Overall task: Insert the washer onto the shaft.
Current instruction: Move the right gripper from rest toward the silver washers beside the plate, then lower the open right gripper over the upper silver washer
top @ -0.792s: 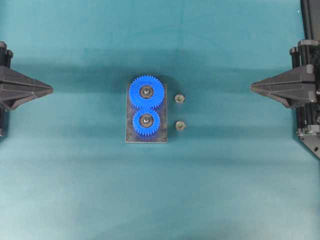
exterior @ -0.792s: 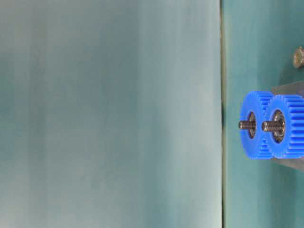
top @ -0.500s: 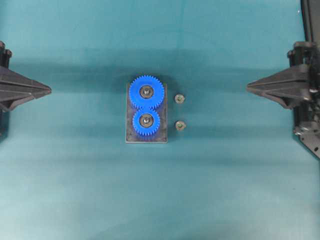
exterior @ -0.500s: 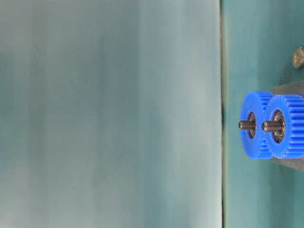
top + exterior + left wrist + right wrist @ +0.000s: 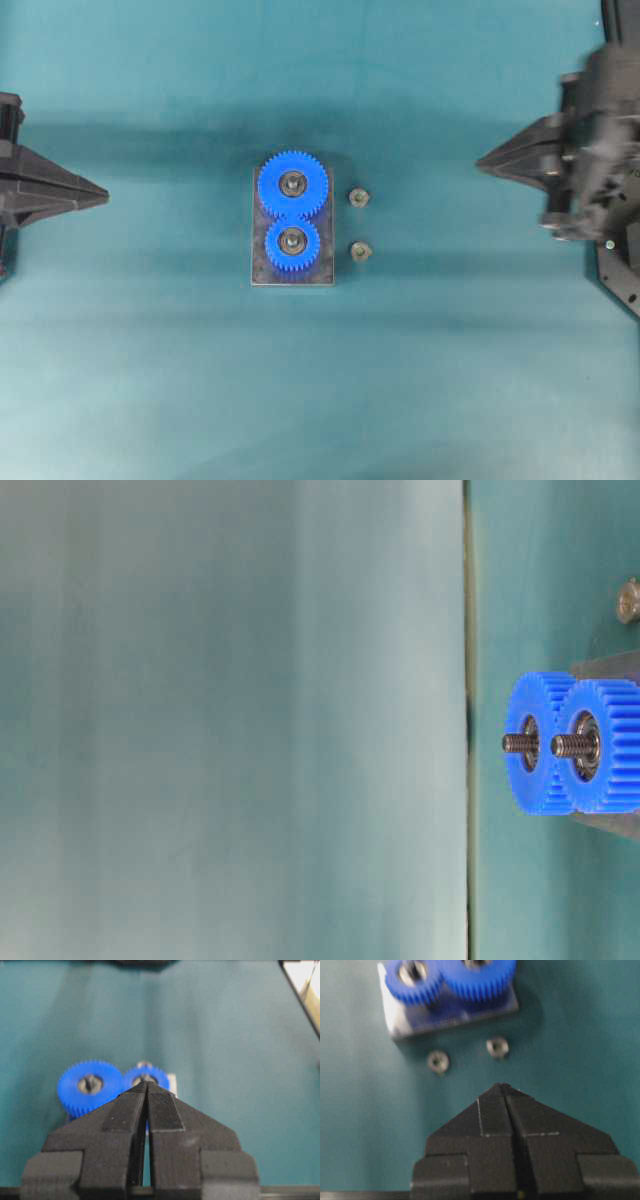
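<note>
Overhead view: right gripper (image 5: 482, 160), jaws shut & empty, has crept in from right edge toward centre, approach starting. Left gripper (image 5: 103, 192) shut too. Nuts (image 5: 358, 197) lie just right of gear plate (image 5: 292, 272), shafts (image 5: 292, 183) bare.

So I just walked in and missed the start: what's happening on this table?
Nothing is held yet. Both grippers are shut and empty: the left gripper sits at its side, the right gripper is nearer the parts. Two small metal pieces lie loose beside the plate carrying two blue gears on threaded shafts.
</note>
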